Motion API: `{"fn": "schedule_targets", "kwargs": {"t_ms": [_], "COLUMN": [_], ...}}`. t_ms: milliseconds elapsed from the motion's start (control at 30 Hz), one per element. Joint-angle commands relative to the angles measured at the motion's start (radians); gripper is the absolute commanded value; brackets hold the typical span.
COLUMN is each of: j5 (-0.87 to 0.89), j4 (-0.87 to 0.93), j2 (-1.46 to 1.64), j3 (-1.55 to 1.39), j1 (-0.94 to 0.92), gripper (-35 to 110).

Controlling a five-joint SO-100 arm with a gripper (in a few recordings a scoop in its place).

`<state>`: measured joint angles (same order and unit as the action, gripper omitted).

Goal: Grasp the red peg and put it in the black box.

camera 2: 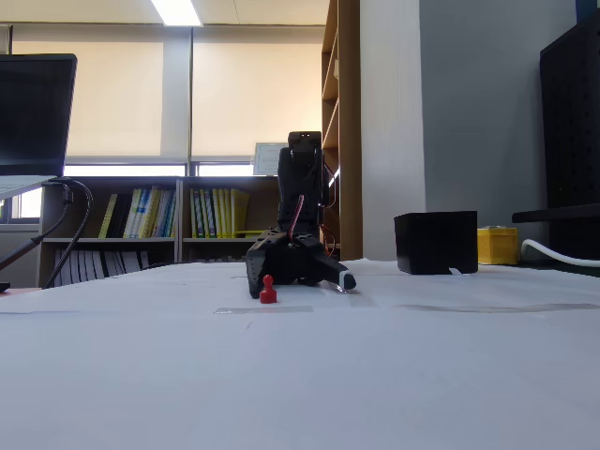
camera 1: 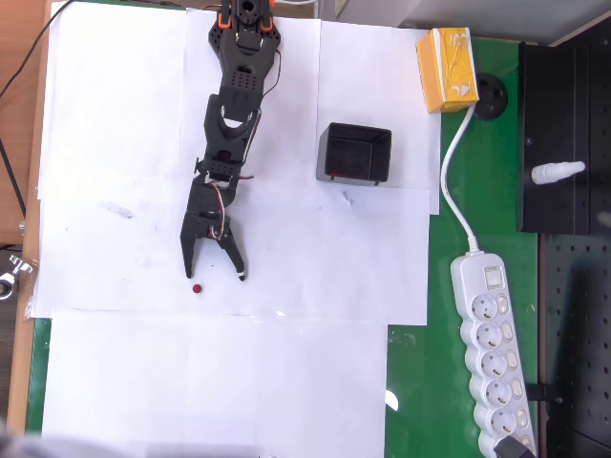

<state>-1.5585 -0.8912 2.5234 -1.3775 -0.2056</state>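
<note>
While the room behind my tool runs to bookshelves, drawn blinds and a strip of ceiling light, the work itself sits on a bench (camera 1: 239, 382) papered in white sheets over green. Going down in size from there: a white power strip (camera 1: 489, 343) lies well off to the side of my tool in the overhead view, and a yellow carton (camera 1: 447, 69) sits beyond it near the bench's far edge. The black box (camera 1: 354, 153), open at the top and empty as far as I can see, stands back toward my arm's base and off to the right of my tool in the overhead view, well apart from it. My tool (camera 1: 216, 276) is low over the paper with its jaws spread wide, holding nothing, fingertips pointing away from my base. The red peg (camera 1: 197, 288) stands upright on the paper just past my left-hand fingertip in the overhead view, slightly outside the gap between the jaws rather than centred in it; the fixed view shows it (camera 2: 268, 291) standing free in front of my tool (camera 2: 298, 281), apparently untouched. My judgement: the coming move turns on a small sideways shift toward the peg and a short reach forward before closing, and a nudge from that fingertip could topple it.
</note>
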Motion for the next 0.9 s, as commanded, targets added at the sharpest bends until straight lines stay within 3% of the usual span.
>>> {"fn": "schedule_targets", "kwargs": {"t_ms": [0,867], "j5": [-0.005,0.003], "j4": [-0.012,-0.009], "j2": [-0.003,0.058], "j3": [-0.063,-0.163], "j1": [-0.020,-0.032], "gripper": [43,43]}}
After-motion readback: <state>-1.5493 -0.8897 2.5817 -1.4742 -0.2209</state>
